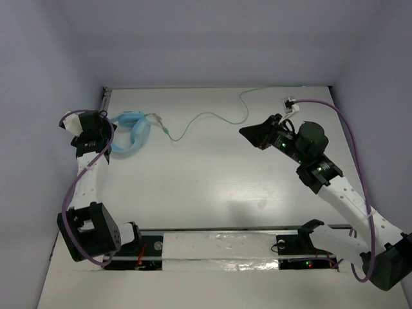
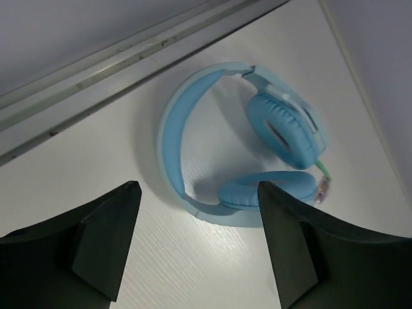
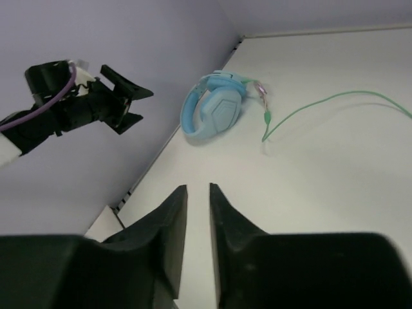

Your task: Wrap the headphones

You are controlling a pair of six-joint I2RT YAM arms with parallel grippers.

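While my left tool (image 2: 196,241) hangs apart over the headphones (image 2: 238,148) and the right tool (image 3: 197,241) nearly together, the loose cable (image 1: 212,116) could snag

White table (image 1: 212,187); metal rail (image 2: 96,74) at edge

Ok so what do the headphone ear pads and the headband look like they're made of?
The ear pads look like soft foam under smooth blue leatherette: puffy rounded rims with a dull sheen. The headband looks like pale blue plastic outside with a padded darker blue lining; it holds its arc and has a matte finish.
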